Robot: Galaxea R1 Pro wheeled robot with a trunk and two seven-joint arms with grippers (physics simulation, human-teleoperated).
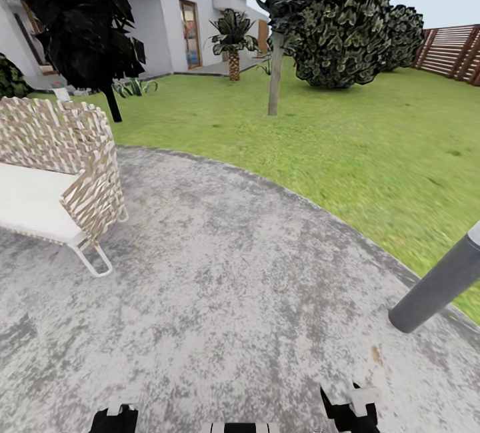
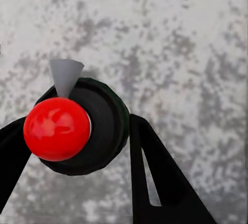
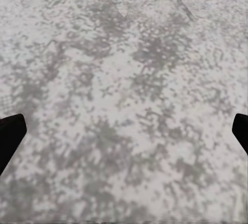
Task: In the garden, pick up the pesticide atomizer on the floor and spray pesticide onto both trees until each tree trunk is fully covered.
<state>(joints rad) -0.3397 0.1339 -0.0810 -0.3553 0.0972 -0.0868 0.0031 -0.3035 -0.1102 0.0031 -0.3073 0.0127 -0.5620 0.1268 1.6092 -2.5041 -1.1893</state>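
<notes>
— Well, where do we have the pesticide atomizer (image 2: 85,128) now?

— We see it between the black fingers (image 2: 155,172) of our left gripper (image 2: 77,146): a dark round body with a glossy red ball on top and a small grey cone nozzle beside the ball. The jaws pinch it from both sides, and below it lies speckled grey paving (image 2: 181,43).

— And our right gripper (image 3: 124,131)?

— Its jaws are spread wide, only the two dark fingertips (image 3: 9,136) showing at the edges of the wrist view, with bare mottled paving between and beyond them.

— What lies ahead of the jaws?

— From the head we stand on a round grey paved patch (image 1: 220,273). Well ahead, across the lawn (image 1: 347,140), rises one tree (image 1: 313,6) with a thin pale tree trunk (image 1: 274,73) under a dark leafy crown. Ahead and to the left of the jaws sits a woven wicker chair (image 1: 60,153) with a white cushion. A grey pole (image 1: 437,283) slants in on the right. Far off we see a white house (image 1: 167,13), a short palm (image 1: 233,40) and a slatted brown fence (image 1: 453,50).
</notes>
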